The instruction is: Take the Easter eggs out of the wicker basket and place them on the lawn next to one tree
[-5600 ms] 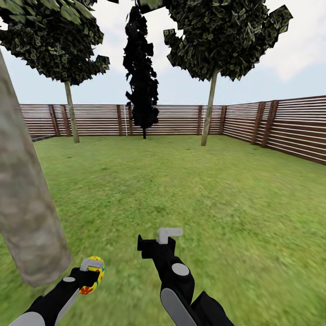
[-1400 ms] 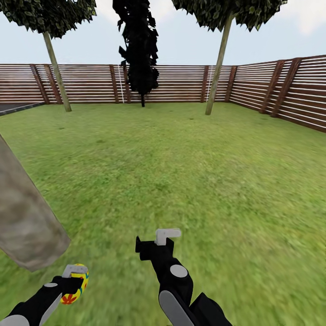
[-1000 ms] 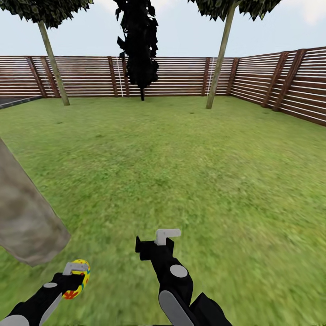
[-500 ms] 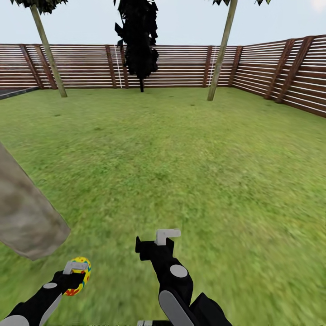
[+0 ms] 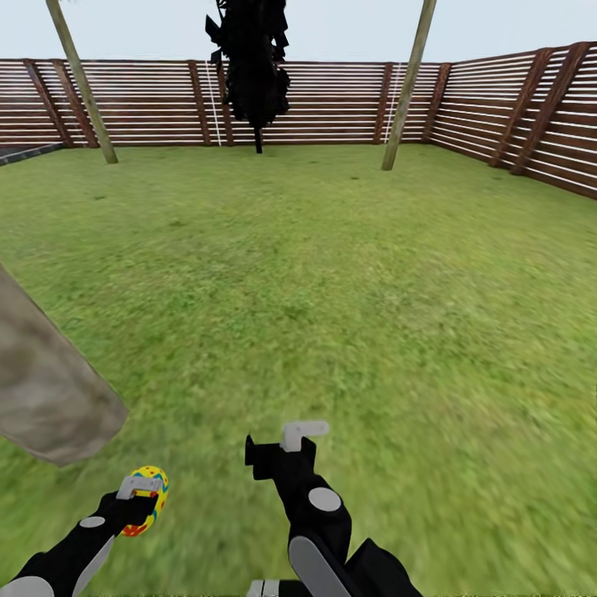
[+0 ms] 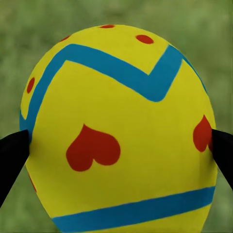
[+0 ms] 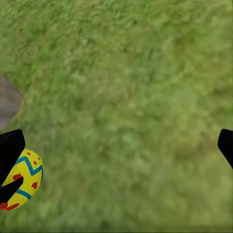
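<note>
A yellow Easter egg with blue zigzags and red hearts is held low over the lawn, my left gripper shut on it. Up close, the egg sits between the two black fingertips. The thick mottled grey-brown tree trunk rises just left of and beyond that egg. My right gripper hovers over grass at centre; it is open with nothing between its fingers, and the held egg shows beside it. The wicker basket is out of view.
A brown slat fence bounds the garden at the back and right. Two thin-trunked trees and a narrow black tree stand near it. A strip of dark asphalt shows far left. Open grass stretches ahead.
The head view has tilted down, so fence and trees sit higher in the picture. The left gripper still holds the egg, now a little further left. The right gripper stays put.
</note>
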You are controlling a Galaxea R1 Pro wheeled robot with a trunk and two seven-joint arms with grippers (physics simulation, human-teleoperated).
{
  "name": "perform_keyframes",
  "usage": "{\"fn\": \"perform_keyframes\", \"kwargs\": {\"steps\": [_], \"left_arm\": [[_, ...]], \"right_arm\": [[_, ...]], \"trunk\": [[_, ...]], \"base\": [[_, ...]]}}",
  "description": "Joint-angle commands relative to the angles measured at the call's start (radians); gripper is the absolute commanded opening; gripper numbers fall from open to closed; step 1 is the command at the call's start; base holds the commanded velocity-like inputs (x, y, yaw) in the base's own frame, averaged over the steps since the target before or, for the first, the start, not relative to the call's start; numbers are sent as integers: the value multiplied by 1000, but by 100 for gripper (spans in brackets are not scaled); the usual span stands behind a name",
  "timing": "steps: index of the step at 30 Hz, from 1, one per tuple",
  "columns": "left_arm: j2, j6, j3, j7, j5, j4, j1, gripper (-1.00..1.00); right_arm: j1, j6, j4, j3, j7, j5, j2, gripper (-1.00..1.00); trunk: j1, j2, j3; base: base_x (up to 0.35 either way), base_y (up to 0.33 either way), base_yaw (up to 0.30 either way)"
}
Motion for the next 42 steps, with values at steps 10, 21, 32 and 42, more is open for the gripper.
{"fn": "perform_keyframes", "kwargs": {"steps": [10,21,32,42], "left_arm": [[3,-2,-6,0,11,-6,-2,-100],[3,-32,-6,0,10,-12,-2,-100],[3,-30,-5,3,11,-65,-4,-100],[4,-31,3,3,11,-73,-4,-100]], "right_arm": [[-1,3,-1,6,-8,-6,0,100],[-1,3,-1,7,-8,-5,0,100],[-1,3,-1,7,-8,-5,0,100],[-1,4,0,7,-8,-6,0,100]], "trunk": [[3,-2,-28],[6,-3,-51],[9,-5,-82],[14,-8,-121]], "base": [[0,0,0],[0,0,0],[0,0,0],[0,0,0]]}}
